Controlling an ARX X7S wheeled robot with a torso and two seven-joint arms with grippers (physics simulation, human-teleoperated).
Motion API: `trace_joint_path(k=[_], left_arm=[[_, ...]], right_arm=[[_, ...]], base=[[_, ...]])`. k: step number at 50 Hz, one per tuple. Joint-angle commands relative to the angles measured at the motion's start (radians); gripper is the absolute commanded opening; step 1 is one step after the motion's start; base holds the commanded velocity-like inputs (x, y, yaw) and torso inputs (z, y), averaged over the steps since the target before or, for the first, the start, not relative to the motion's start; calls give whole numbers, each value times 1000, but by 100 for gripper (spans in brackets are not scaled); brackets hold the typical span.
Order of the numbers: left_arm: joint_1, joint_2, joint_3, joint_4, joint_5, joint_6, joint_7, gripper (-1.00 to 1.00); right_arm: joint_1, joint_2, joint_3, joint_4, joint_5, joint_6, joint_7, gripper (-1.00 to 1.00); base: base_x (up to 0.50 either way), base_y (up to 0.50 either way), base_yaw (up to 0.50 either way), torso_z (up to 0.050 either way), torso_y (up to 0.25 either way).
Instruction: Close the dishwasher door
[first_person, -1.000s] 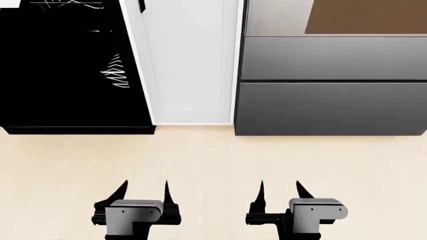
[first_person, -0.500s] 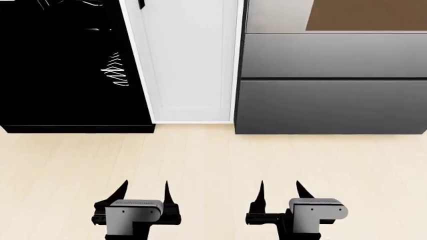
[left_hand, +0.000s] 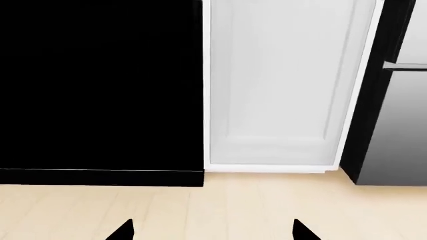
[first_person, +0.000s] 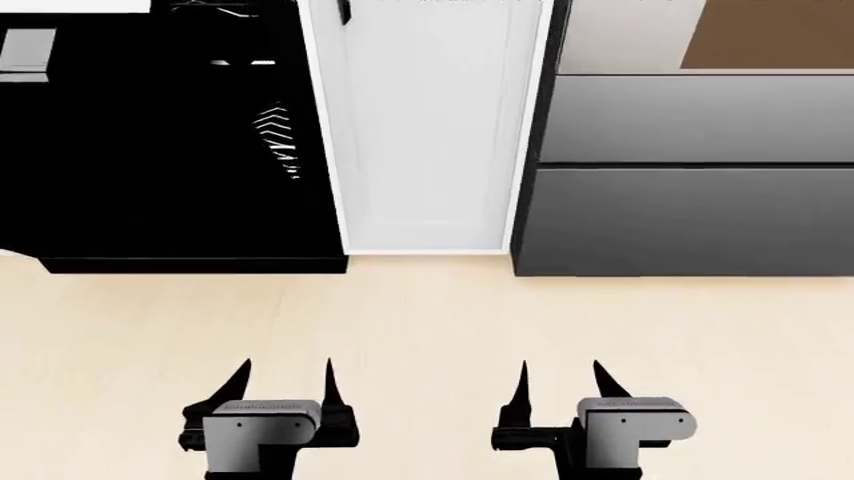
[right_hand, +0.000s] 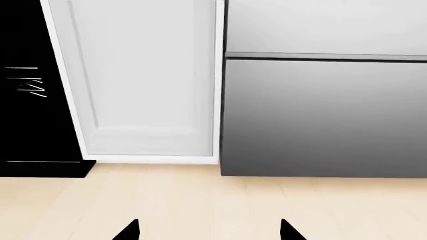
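Note:
The dishwasher (first_person: 160, 200) is a large glossy black area at the head view's left. White rack wires (first_person: 276, 140) show inside the black, so I cannot tell the dishwasher door panel from the opening. A silver-grey piece (first_person: 24, 52) sits at the far left edge under a pale strip (first_person: 74, 5). The black front also fills the left half of the left wrist view (left_hand: 100, 90) and shows in the right wrist view (right_hand: 27, 125). My left gripper (first_person: 286, 375) and right gripper (first_person: 563, 375) are open and empty over the floor, well short of the appliances.
A narrow white cabinet door (first_person: 427, 130) with a black handle (first_person: 343, 10) stands right of the dishwasher. A stainless oven (first_person: 687, 215) with a brown window (first_person: 774, 35) is further right. Pale wooden floor (first_person: 427, 310) lies between me and the fronts.
The dishwasher, cabinet and oven have all shifted right in the head view, and more of the dishwasher's left side shows. Both grippers keep their place and stay open.

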Motion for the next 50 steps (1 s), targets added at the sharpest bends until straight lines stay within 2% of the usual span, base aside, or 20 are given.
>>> trace_joint_path(k=[1, 50], left_arm=[[0, -2, 1, -3, -5, 8, -7, 100], [-6, -18, 22, -4, -21, 6, -20, 100]], right_arm=[[-2, 5, -7, -2, -3, -9, 4, 100], [-2, 19, -24, -3, 8, -22, 22, 100]], base=[[109, 500, 0, 0, 0], [97, 500, 0, 0, 0]])
